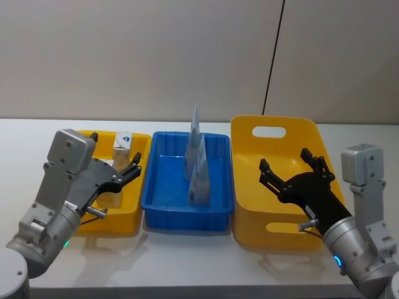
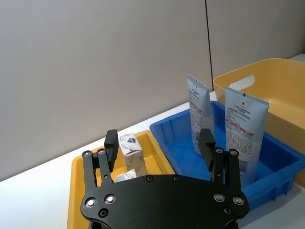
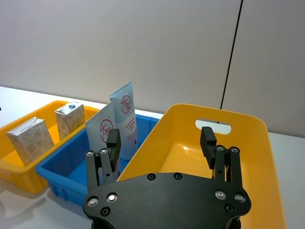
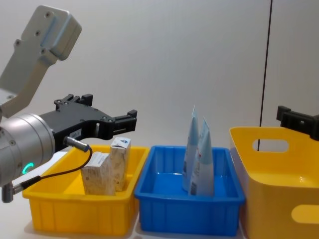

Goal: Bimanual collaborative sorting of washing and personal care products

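Closest to the head camera, the two hands were seen raised above the trays, each spread wide with nothing held between its fingers. The left hand (image 1: 132, 163) was poised over the small yellow tray (image 1: 112, 221), its fingers pointed forward. The two beige gable-top packs (image 4: 119, 154) were found under and just ahead of it, one standing upright and the other lying on its side in front of it inside that tray. The right hand (image 1: 290, 168) was held over the large yellow tub (image 1: 274, 232), whose visible floor was seen to be bare. Between the two, in the blue tray (image 1: 187, 208), the two pale-blue squeeze tubes (image 1: 198, 168) were stood on end near the tray's middle. Their flat crimped ends were uppermost and their long axes close to vertical, one tube just behind the other. The packs were judged to be the left hand's to take, since they lay beneath it and well apart from the right hand. The tubes were placed between the hands, about as near to one as to the other. A tube was judged to call for a descent onto its upper end, with the fingers turned to close across the flat faces rather than along the crimp. All three containers were set in a row on the white worktop (image 1: 187, 268).
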Tool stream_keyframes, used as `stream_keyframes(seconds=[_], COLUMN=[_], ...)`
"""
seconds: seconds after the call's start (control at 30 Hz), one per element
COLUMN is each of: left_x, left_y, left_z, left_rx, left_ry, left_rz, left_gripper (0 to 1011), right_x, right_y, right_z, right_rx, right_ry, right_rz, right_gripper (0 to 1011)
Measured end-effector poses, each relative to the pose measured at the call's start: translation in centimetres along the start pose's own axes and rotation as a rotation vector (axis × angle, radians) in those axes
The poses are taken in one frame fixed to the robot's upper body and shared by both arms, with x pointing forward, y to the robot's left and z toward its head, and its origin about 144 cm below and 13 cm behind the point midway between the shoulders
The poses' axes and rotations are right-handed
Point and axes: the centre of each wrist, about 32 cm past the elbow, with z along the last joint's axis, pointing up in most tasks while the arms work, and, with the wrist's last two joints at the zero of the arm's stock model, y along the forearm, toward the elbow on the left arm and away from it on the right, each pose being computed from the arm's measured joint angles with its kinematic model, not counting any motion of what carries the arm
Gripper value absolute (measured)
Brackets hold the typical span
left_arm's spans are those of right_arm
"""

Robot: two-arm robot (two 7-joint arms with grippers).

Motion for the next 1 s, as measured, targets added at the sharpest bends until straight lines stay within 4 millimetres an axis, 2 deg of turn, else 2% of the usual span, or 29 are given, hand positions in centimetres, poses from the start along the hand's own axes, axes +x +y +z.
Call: stream_keyframes(seconds=[1.0], left_x=[0.0], left_y=[0.0], left_z=[0.0], left_rx=[0.0], left_ry=[0.0], left_rz=[0.0], left_gripper=[1001], right_x=[0.0], right_y=[0.0], right_z=[0.0], right_rx=[0.0], right_ry=[0.0], right_rz=[0.0], right_gripper=[1002])
